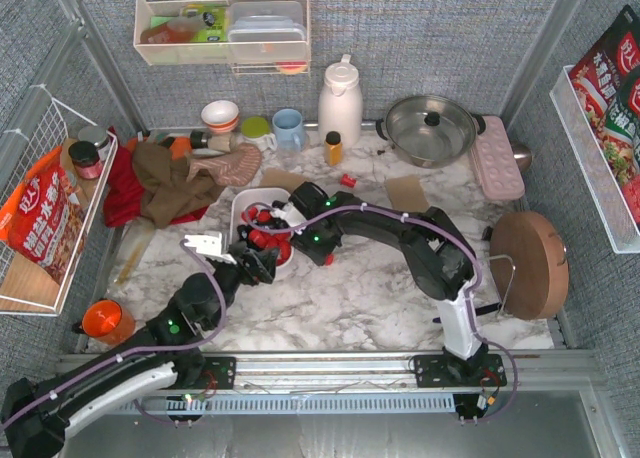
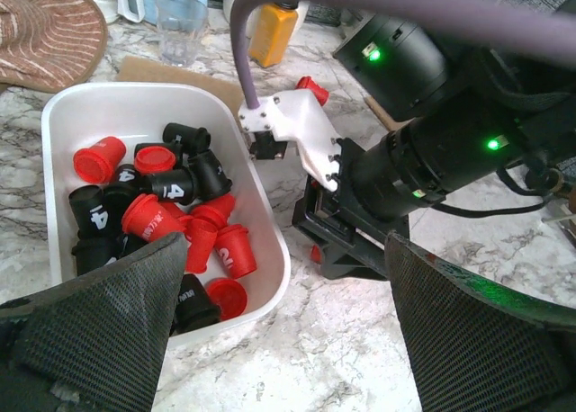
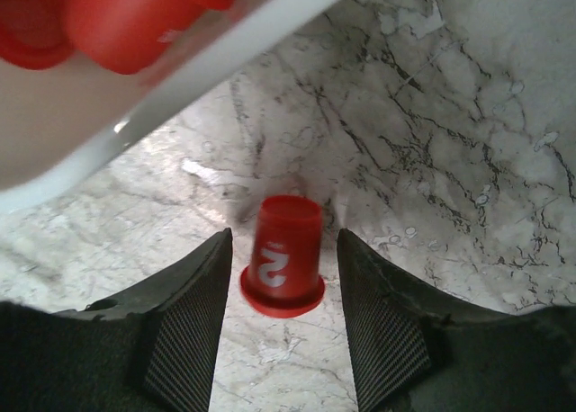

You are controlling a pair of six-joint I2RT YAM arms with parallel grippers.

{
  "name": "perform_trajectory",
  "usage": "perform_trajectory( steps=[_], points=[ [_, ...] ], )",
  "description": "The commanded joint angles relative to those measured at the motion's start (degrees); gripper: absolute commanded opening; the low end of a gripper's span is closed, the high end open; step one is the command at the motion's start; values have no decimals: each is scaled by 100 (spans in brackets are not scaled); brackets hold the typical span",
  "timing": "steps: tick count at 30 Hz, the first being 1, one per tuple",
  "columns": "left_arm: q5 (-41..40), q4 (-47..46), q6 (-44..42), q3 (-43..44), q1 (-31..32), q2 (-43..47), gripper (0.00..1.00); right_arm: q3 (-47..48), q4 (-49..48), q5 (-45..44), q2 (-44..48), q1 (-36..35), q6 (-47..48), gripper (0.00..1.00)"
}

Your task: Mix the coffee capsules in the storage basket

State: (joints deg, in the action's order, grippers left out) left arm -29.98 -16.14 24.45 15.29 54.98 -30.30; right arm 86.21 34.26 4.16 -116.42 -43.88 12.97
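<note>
Nearest the bases, the left gripper (image 2: 283,255) is hanging with its dark mesh-faced fingers spread wide and holding nothing. One finger is sitting over the near corner of the shallow white plastic storage basket (image 2: 135,88) and the other over bare marble tabletop (image 3: 432,142) just beside the rim.

Inside the basket, the small tapered red and black coffee capsules (image 2: 180,216) are lying in a loose pile. The colours are interleaving through the middle, with black ones gathering more toward the left wall, so the mixing is looking partly done rather than finished.

Just past the basket's right wall, the right gripper (image 3: 285,238) is reaching down with its fingers parted on either side of a single red capsule marked "2" (image 3: 281,261). That capsule is lying on its side on the marble, outside the basket. Thin gaps seem to be showing on both sides of it, though at this angle contact on one side cannot be ruled out.

Farther off, another red capsule (image 2: 313,88) is lying on the marble near the small orange-yellow bottle (image 2: 273,30), well apart from the basket.

Judging from this, what is remaining is bringing the strays back in and stirring the pile further.
</note>
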Motion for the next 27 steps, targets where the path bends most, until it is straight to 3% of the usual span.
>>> perform_trajectory(
  steps=[1,5,15,27],
  points=[
    [-70,-33,-112,-71,-5,113,99,112,260,-426,-225,-15,125,54],
    [-76,-127,-135,-167,-5,165,99,124,273,-469,-374,-19,146,51],
    [317,-569,-421,-237,-3,-157,99,51,209,-377,29,-16,-25,26],
    [1714,-2364,-1888,-312,-5,-1353,99,-825,-430,-156,2069,118,-985,24]
  ],
)
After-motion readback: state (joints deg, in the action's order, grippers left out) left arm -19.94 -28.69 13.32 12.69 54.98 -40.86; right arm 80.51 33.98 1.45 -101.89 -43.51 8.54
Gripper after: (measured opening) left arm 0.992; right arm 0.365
